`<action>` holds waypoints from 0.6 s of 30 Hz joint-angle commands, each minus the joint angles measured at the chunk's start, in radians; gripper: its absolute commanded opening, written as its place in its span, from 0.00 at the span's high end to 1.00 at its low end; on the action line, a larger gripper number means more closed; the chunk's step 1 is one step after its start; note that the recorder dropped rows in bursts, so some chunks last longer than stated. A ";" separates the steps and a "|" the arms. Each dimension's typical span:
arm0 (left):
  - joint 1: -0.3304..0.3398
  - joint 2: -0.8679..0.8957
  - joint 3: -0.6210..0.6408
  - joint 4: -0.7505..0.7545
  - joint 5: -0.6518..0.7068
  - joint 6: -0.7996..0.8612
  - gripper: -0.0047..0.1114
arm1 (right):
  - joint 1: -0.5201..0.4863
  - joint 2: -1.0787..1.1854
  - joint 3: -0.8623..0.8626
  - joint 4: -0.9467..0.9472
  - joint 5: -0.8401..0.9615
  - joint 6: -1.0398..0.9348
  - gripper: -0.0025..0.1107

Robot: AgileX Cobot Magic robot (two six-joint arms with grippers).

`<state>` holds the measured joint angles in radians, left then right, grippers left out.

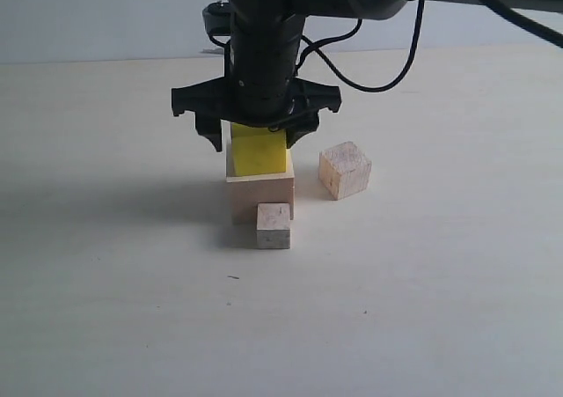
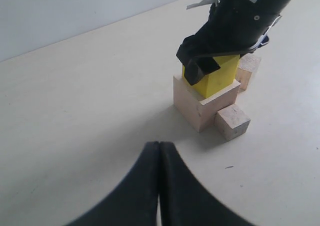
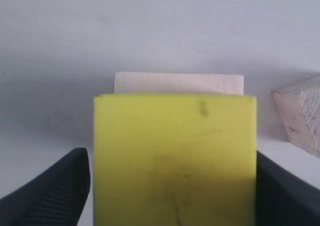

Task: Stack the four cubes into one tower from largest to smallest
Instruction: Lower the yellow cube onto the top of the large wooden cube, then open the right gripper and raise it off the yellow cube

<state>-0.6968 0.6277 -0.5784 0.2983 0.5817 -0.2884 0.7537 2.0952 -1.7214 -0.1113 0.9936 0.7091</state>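
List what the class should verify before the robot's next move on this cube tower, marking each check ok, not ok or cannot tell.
1. yellow cube flat on the large wood cube: ok.
2. right gripper free of the yellow cube: cannot tell; its jaws straddle it closely.
3. medium wood cube standing apart, reachable: ok.
4. tiny wood cube clear of the large wood cube: not ok; it sits close against its front.
5. left gripper shut, away from the cubes: ok.
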 commanded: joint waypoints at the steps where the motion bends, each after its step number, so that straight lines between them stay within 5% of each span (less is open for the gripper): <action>1: 0.000 -0.006 0.005 0.007 -0.010 -0.007 0.96 | -0.004 -0.001 -0.001 0.018 0.001 -0.002 0.30; 18: 0.000 -0.006 0.005 0.007 -0.010 -0.005 0.96 | -0.004 -0.203 -0.004 -0.183 0.158 -0.062 0.30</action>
<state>-0.6968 0.6277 -0.5784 0.2983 0.5817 -0.2884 0.7537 1.9207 -1.7214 -0.2776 1.1203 0.7021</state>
